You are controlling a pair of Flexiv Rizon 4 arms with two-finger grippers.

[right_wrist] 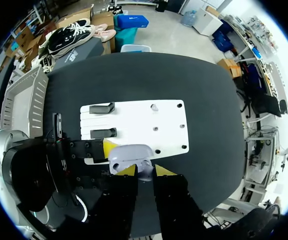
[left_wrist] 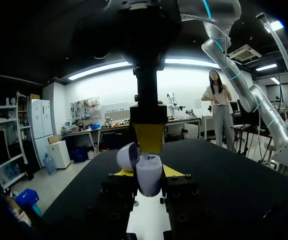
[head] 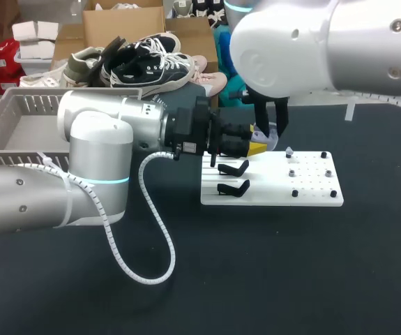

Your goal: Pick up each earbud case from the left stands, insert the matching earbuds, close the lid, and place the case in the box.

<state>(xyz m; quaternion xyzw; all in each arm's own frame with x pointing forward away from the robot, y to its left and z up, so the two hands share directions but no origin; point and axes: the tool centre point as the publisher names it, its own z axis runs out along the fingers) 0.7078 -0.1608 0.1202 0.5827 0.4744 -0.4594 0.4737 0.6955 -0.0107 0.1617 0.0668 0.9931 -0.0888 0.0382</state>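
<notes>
Earbud case (right_wrist: 130, 156) aloft, lid open, right claw (right_wrist: 145, 170) directly over it.

The case sat clamped in the left claw (left_wrist: 148, 172), held clear of the surface (head: 291, 265) above the white board (head: 312, 197), with its open mouth facing up. The right claw pointed straight down into that mouth, touching it or just short of it. The right claw was nearly together, gripping something, most likely an earbud. Judged to be the insertion step, with any seating move running vertically down from the right arm.

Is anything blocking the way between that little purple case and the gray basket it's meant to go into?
Yes: the right claw hangs right over the open case held in the left claw. The basket sits behind the left arm; nothing else visibly lies between.
</notes>
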